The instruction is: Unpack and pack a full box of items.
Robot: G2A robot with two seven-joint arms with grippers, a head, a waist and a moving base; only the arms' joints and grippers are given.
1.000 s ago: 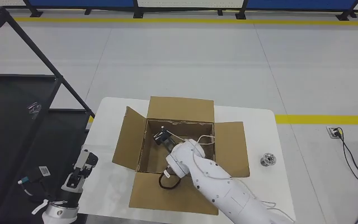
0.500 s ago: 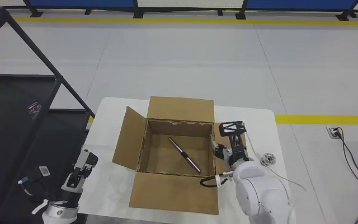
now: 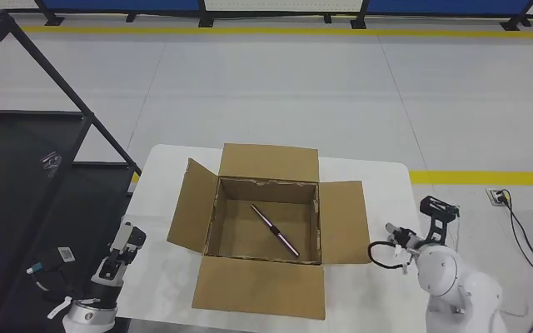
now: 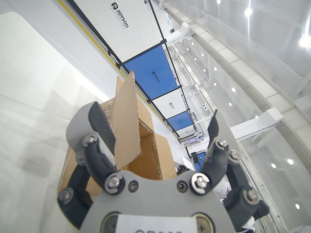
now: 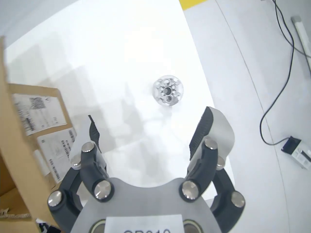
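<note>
one box (image 3: 258, 287), one pen (image 3: 275, 230), one metal disc (image 5: 168, 94).

Three cameras: one overhead, one on each wrist.
The top view looks steeply down from above the arms and takes in the whole counter (image 3: 366, 175) and the open box (image 3: 268, 160). The left wrist view sits low beside the counter, tilted up past a box flap toward the ceiling. The right wrist view looks down closely on the counter's corner beside the box. All three share the box.

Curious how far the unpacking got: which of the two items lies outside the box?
The round metal disc, on the table beside the box. The pen lies inside the box.
</note>
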